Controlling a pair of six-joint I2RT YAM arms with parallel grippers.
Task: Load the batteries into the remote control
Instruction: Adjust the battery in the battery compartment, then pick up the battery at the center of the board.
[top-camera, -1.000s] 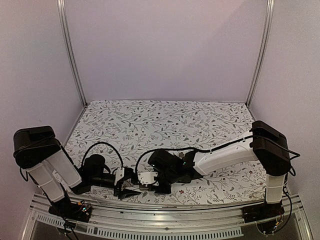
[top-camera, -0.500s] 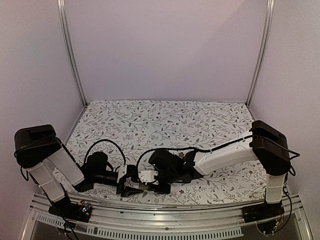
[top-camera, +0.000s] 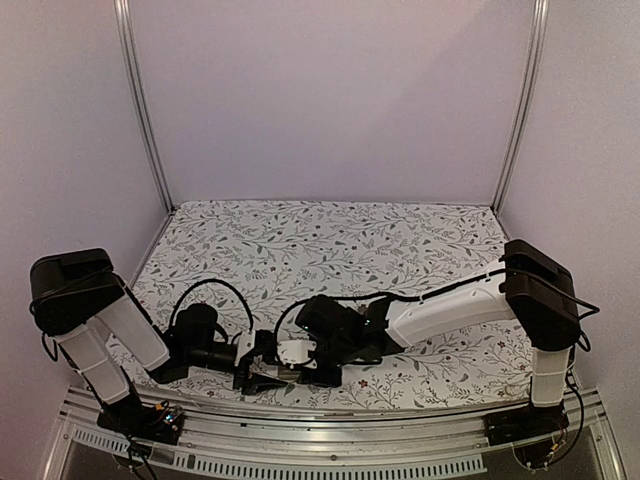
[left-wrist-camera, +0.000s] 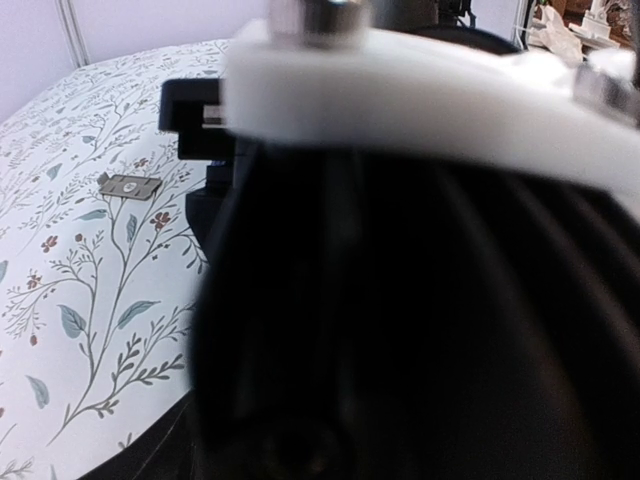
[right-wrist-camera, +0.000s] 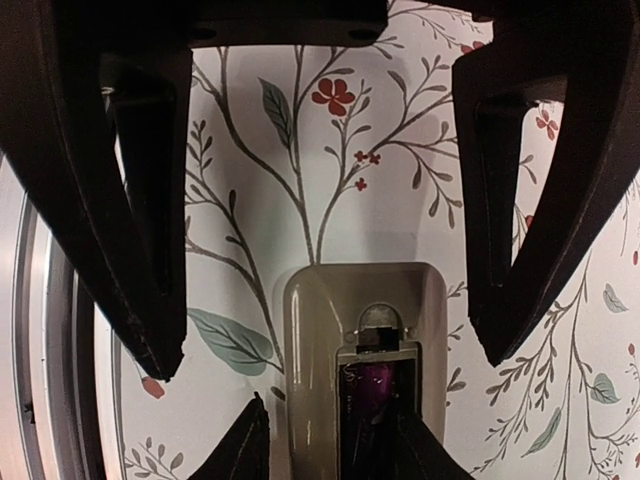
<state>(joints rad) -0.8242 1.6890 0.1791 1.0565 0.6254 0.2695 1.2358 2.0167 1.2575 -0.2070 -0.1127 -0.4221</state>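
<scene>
The counter (top-camera: 330, 240) is presenting a matt printed floral cloth, lying smooth, and the rail (top-camera: 420, 425) at its near edge is showing ribbed bare metal with a dull sheen. The remote control (right-wrist-camera: 365, 330) is showing a smooth matt greyish plastic back, while the battery (right-wrist-camera: 372, 388) in its recess is giving off a glossy purplish sheen. The right pincer (right-wrist-camera: 330, 355) is reading as matt black plastic, smooth-faced.

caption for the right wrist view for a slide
Open right claw over the remote control, a battery seated in its recess
</scene>
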